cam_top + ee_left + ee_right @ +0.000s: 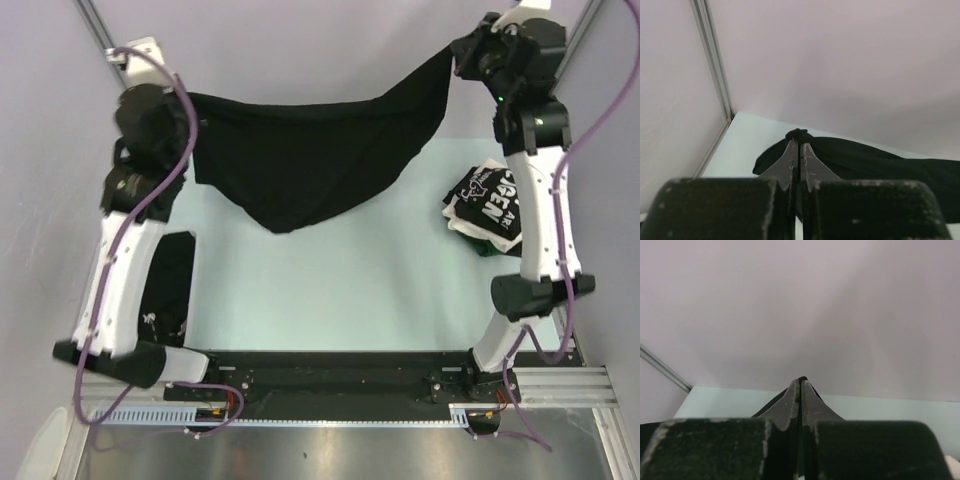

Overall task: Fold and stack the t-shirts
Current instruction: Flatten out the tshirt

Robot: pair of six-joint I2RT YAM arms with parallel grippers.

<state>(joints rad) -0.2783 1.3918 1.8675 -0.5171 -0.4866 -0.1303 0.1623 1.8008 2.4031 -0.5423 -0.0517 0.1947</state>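
A black t-shirt (310, 160) hangs stretched above the table between both arms, sagging to a point in the middle. My left gripper (190, 105) is shut on its left end; in the left wrist view the cloth (865, 162) bunches at my fingertips (799, 141). The right gripper (458, 58) is shut on the shirt's right end, high at the back; only a thin black edge shows at its tips (800, 381). A folded black t-shirt with white lettering (485, 205) lies at the right. Another dark garment (170, 285) lies at the left, partly behind my left arm.
The pale table top (330, 290) spreads below the hanging shirt. Light walls with metal frame posts (95, 25) close in the back and sides. A black rail (330, 375) runs along the near edge between the arm bases.
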